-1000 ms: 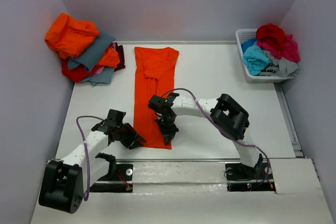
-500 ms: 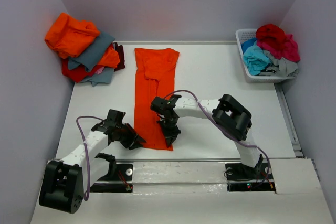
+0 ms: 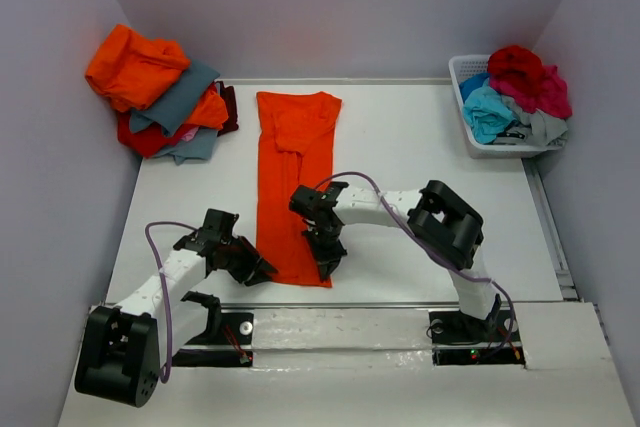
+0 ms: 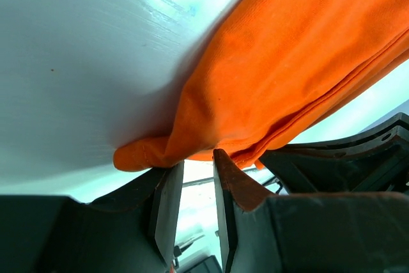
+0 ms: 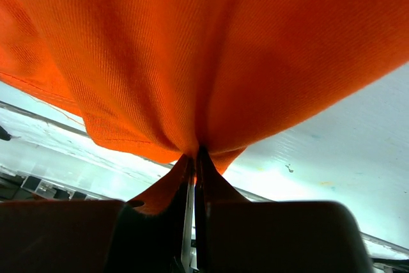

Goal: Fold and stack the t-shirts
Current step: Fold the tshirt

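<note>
Orange t-shirt [image 3: 293, 177] lying lengthwise on desk [image 3: 430, 157]. Right fingers [image 5: 160, 190] clenching near hem corner; left fingers [image 4: 167, 202] parted beside other corner, grasping nothing. Cloth limp, light (sagging likely): taking hem corners.

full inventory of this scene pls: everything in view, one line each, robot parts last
flat t-shirt: 1, bright orange, folded into a long strip, table centre-left
t-shirt pile: several, exact count unclear; orange, slate-grey, red, dark red; far left corner
basket: 1, white slatted, far right corner
basket t-shirts: several; red, crimson, turquoise, grey; heaped in the basket
table: 1, white, under everything
cables: 2, purple, one along each arm
left gripper: 1, black, jaws apart at the strip's near left corner
right gripper: 1, black, shut on the strip's near right corner
</note>
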`<state>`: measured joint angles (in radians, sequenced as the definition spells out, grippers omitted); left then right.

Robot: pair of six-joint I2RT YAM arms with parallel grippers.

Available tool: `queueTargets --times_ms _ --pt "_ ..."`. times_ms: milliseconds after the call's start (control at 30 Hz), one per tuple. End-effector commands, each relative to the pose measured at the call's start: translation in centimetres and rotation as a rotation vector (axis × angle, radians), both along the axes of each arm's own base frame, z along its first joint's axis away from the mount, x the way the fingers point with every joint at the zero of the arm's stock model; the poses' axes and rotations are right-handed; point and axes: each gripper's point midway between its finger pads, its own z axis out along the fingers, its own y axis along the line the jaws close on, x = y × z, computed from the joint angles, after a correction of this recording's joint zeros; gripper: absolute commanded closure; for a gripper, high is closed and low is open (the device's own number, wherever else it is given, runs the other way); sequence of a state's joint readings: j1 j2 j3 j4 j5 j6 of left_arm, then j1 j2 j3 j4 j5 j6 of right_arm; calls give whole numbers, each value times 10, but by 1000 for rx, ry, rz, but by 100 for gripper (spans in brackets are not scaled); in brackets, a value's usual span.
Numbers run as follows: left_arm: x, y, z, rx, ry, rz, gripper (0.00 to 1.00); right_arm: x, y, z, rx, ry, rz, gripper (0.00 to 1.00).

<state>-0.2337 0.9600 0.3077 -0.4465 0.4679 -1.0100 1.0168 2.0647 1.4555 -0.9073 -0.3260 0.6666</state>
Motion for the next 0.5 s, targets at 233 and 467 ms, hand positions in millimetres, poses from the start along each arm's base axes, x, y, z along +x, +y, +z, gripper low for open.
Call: queueTargets --times_ms 233,467 --pt "-11 9 -4 39 36 1 64 -4 -16 5 -39 -22 2 93" --pt "-15 10 -5 41 43 3 64 -2 -15 5 -37 -32 11 84"
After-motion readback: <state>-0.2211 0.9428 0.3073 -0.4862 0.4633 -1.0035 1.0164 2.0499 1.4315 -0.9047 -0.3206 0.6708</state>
